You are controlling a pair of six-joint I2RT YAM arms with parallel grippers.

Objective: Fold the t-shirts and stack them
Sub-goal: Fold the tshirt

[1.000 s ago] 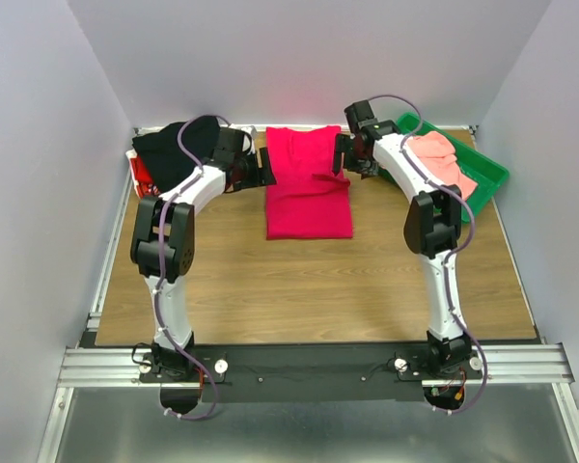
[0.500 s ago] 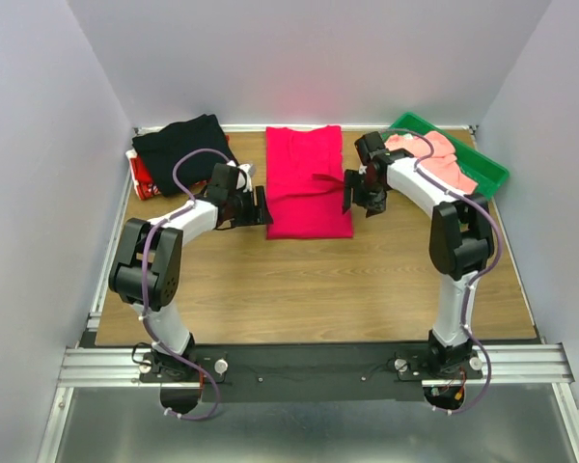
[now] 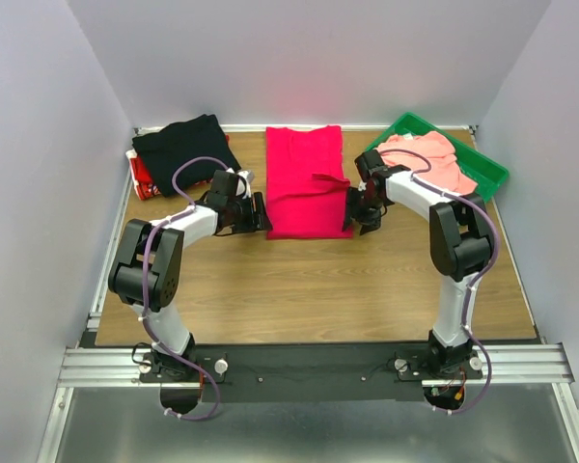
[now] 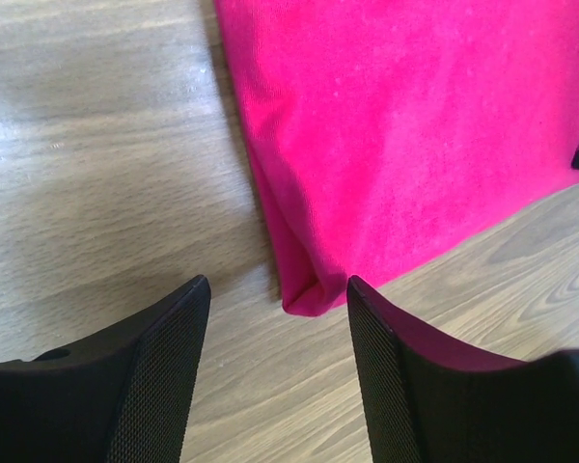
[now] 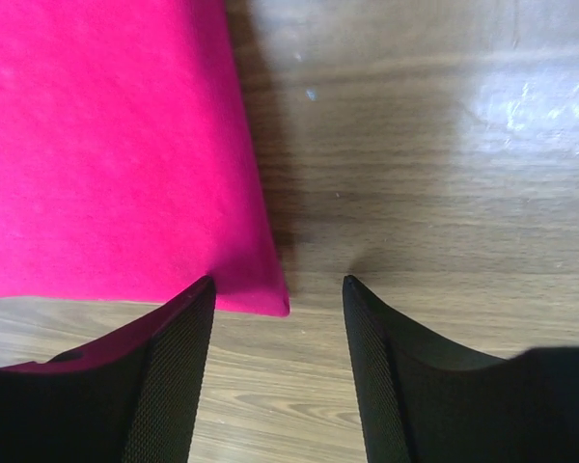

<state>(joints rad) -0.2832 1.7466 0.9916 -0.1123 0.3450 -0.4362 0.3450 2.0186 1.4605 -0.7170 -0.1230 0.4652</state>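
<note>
The crimson-magenta t-shirt (image 3: 306, 183) lies folded into a long strip on the wooden table. My left gripper (image 3: 261, 220) is open and low at its near left corner (image 4: 304, 299), which sits between the two fingers. My right gripper (image 3: 351, 219) is open and low at its near right corner (image 5: 270, 294), also between the fingers. Neither holds cloth. The black t-shirt (image 3: 181, 145) lies folded at the back left. The salmon-pink t-shirt (image 3: 429, 161) lies bunched in the tray at the back right.
The green plastic tray (image 3: 490, 174) stands at the back right. Something red and white (image 3: 140, 174) shows under the black t-shirt's left edge. Bare wood (image 3: 309, 285) lies between the magenta t-shirt and the arm bases.
Both grippers have moved from beside the middle of the shirt's length toward me along its sides to the near corners, and have come lower.
</note>
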